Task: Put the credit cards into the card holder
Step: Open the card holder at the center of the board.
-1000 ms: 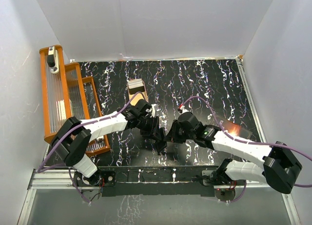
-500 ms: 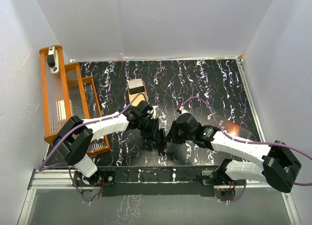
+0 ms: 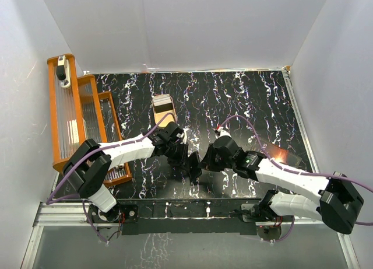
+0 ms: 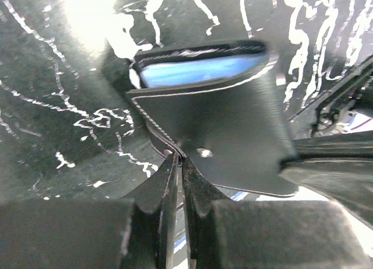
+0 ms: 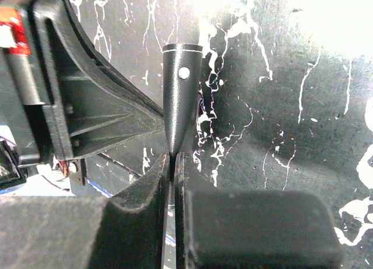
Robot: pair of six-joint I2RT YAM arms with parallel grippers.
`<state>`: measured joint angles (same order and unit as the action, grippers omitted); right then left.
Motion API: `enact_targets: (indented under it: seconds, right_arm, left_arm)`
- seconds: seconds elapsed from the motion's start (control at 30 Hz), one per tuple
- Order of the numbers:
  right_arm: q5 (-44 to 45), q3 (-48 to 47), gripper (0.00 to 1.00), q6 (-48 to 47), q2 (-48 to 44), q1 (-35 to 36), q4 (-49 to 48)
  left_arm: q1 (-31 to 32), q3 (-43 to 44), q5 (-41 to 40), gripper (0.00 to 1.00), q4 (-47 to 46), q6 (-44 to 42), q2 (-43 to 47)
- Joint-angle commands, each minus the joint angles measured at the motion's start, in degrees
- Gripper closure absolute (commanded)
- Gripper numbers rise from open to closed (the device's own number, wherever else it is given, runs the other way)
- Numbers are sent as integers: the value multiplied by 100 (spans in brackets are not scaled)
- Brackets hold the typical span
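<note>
Far left, against the wall: an orange rack (image 3: 73, 111), no part in this step. Next, further out on the black marbled table (image 3: 245, 100), a tan tray (image 3: 165, 116), apparently with the stack of credit cards (image 3: 161, 100) standing in it; too small to count.

Then the left gripper (image 3: 187, 159), low over the table's near middle, fingers pinched all but together on the stitched corner of the card holder (image 4: 233, 135). Held on edge between the two arms, pocket mouth gaping on the side away from the left wrist, a blue card (image 4: 198, 70) seated inside with its long edge running across the mouth. Edge-on from the right wrist: a slim black wedge, rivet near the top, thin end toward the camera. Cannot tell whether clear of the table or resting on it.

On the other flank, the right gripper (image 5: 173, 159), likewise closed tight, on that thin edge.

Judged from this: one card in, more to fetch. Tray beyond and to the left of the holder, plainly nearer the left arm. Likely calls for letting go on the left and reaching out there, the right alone keeping the holder steady and its mouth open to the incoming card.
</note>
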<state>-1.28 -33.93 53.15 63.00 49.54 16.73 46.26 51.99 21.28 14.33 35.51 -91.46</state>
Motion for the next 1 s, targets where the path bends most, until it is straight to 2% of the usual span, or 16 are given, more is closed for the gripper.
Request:
enact_targets:
  seconds: [0.0,0.47,0.53,0.57,0.7,0.83,0.87,0.97]
  right_arm:
    - [295,-32,100,64,-294,3,-197]
    - [540,286,100,-39,-435,3,-109]
    - [710,290,89,-58,-405,3,53]
    - [789,264,87,-76,-383,-1,143]
    - [1060,39,81,-141,-360,3,652]
    - [1187,-156,81,-204,-421,-1,940]
    - [1193,-147,81,-217,-440,3,933]
    - [1196,-95,82,-248,-422,-2,847]
  left_arm:
    - [1,-110,-249,98,481,-136,123]
    - [1,-100,-374,100,681,-40,404]
    - [6,-77,-375,100,716,-33,440]
    - [1,-73,-354,100,719,-33,457]
    - [5,-122,-170,100,579,54,586]
    - [5,-172,-56,100,425,139,637]
    - [5,-200,-8,99,331,166,656]
    - [2,-339,174,71,-91,251,700]
